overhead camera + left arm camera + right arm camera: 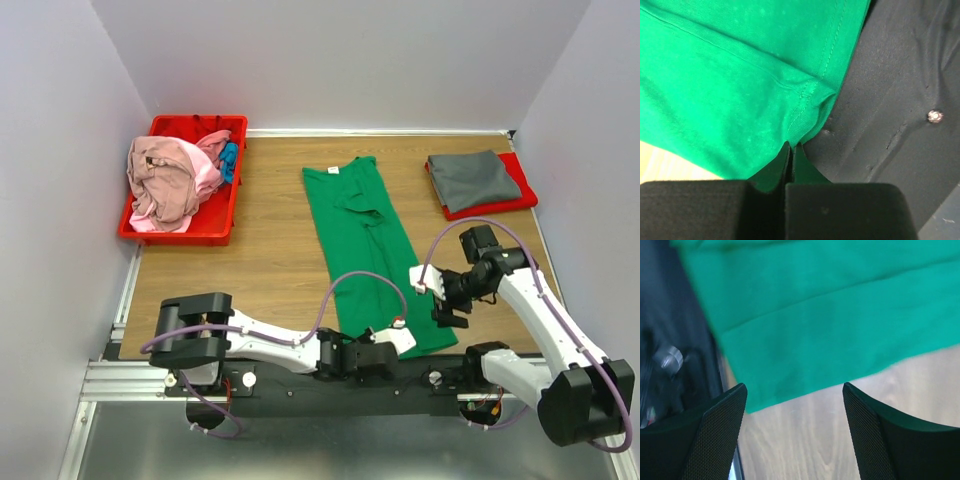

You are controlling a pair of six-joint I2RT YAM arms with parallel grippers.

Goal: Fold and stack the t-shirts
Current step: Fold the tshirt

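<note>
The left pincer (791, 150) is clamped on the hem of the green shirt (355, 225) at the worktop's (270, 270) near edge. The right pincer (794, 390) is open above the other corner, likely to fold it.

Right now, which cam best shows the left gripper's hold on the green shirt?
Left wrist: left gripper shut on green shirt hem corner. Top external shows it small; right wrist shows only cloth.
</note>
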